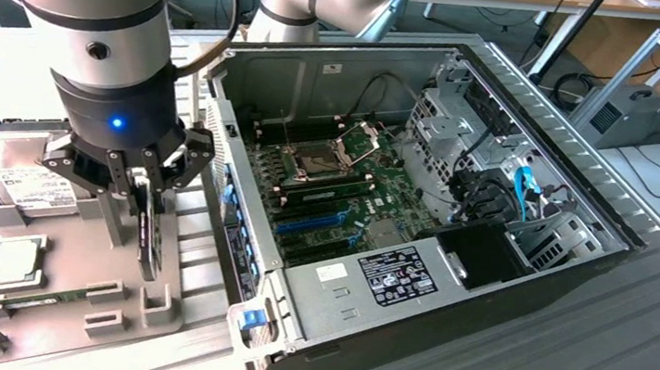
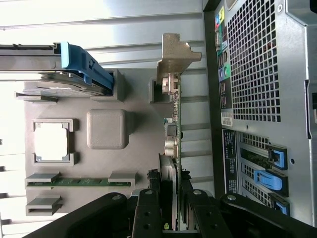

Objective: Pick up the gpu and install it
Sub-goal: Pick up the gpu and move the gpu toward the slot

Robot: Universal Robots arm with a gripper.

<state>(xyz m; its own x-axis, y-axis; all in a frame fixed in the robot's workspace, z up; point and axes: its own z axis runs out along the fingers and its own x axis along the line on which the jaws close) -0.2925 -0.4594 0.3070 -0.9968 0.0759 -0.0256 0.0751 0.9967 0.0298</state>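
Surface: grey parts tray (image 1: 67,253); open computer case (image 1: 427,205) beside the gripper.
Exterior, gripper (image 1: 146,185): pointing down, jaws closed partway onto the gpu (image 1: 151,239).
Exterior, gpu: on edge, directly below the gripper, at the tray.
Wrist, gpu: clamped between both fingers (image 2: 148,213); silver bracket (image 2: 173,54) at the end farthest from them.

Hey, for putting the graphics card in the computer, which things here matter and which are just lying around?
In the job: the gpu, standing on edge; the gripper, fingers closed on it; the open computer case.
Lying about: the hard drive; the processor chip; the memory stick.
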